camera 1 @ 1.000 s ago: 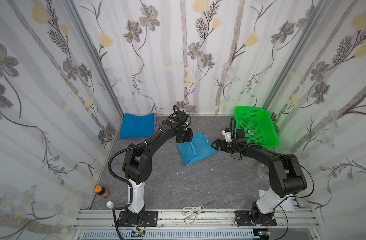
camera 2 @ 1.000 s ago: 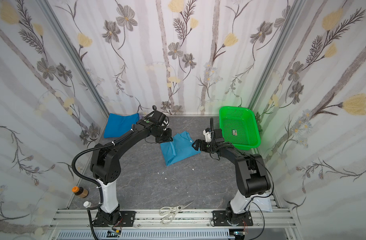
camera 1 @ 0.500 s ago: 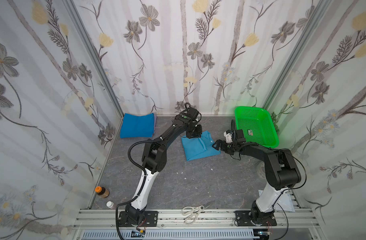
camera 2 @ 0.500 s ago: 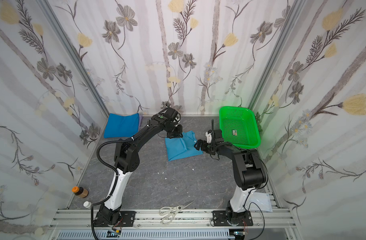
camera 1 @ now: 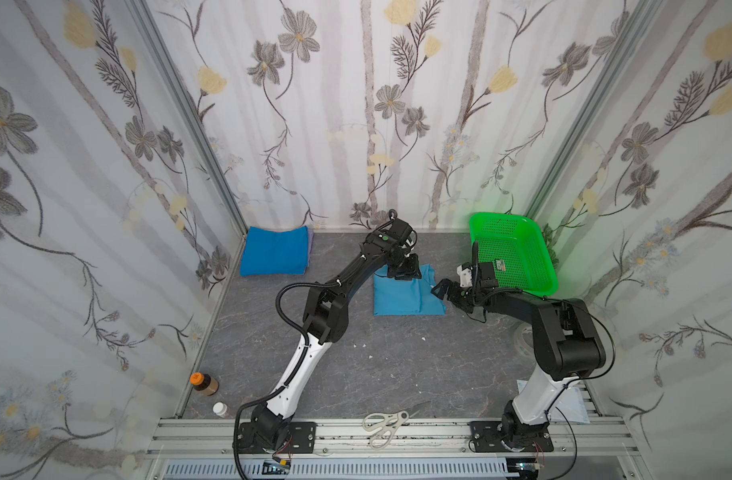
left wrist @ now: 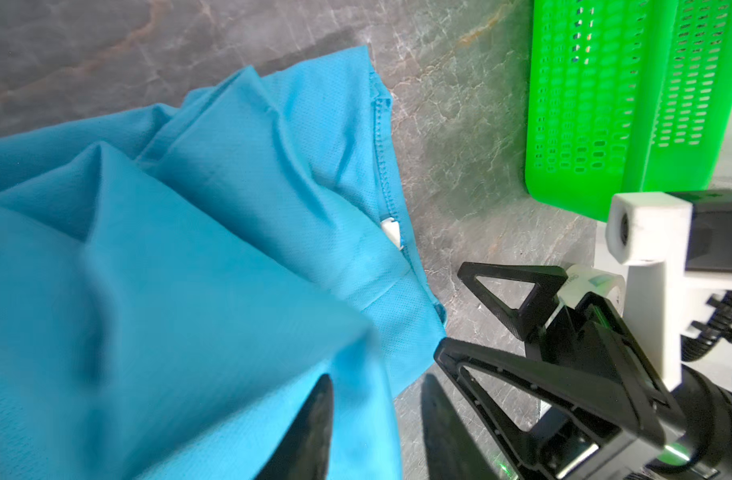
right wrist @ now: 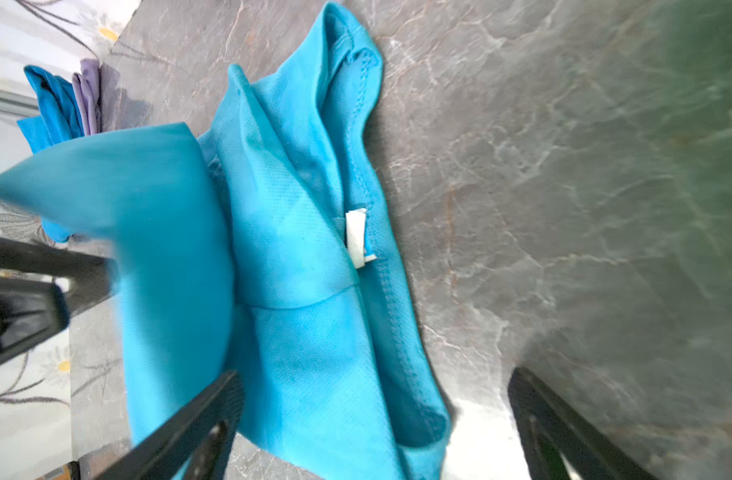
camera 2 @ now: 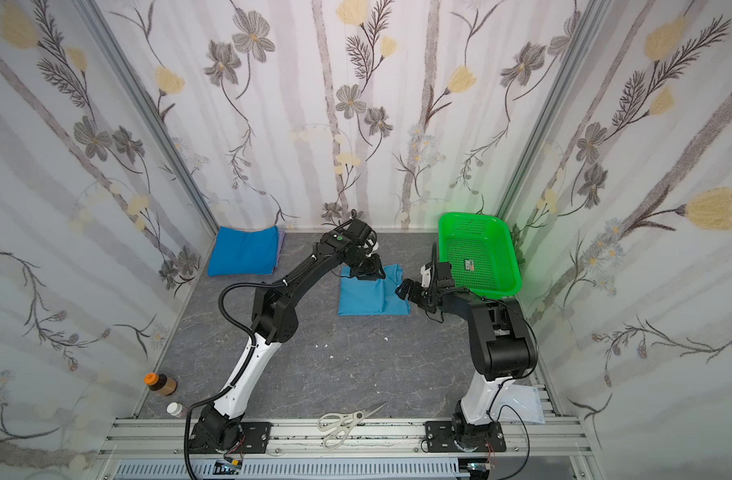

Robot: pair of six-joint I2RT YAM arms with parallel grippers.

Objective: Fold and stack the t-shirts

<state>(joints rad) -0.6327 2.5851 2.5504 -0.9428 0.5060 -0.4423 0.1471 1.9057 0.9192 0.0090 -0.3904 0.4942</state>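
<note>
A light sky-blue t-shirt (camera 1: 408, 293) (camera 2: 372, 293) lies folded mid-table, its white neck label (right wrist: 356, 237) (left wrist: 391, 232) showing near one edge. My left gripper (camera 1: 406, 270) (camera 2: 368, 272) (left wrist: 377, 432) is over the shirt's far edge. Its jaws stand apart, with a loose fold of cloth between them and bare table beside one finger. My right gripper (camera 1: 445, 293) (camera 2: 410, 293) (right wrist: 377, 440) is wide open at the shirt's right edge, with a corner of the shirt lying between its fingers. A royal blue t-shirt (camera 1: 275, 251) (camera 2: 244, 251) lies folded on a lilac one (right wrist: 90, 95) at the back left.
The green basket (camera 1: 512, 253) (camera 2: 478, 253) (left wrist: 605, 104) leans at the back right, just behind the right arm. Scissors (camera 1: 385, 424) lie on the front rail. A brown bottle (camera 1: 204, 384) and a white-capped one (camera 1: 219, 409) stand front left. Walls enclose three sides.
The left gripper carried the sky-blue shirt's far edge to the right, so the shirt now lies square, then opened and let the cloth go. The right gripper stayed open and hardly moved.
</note>
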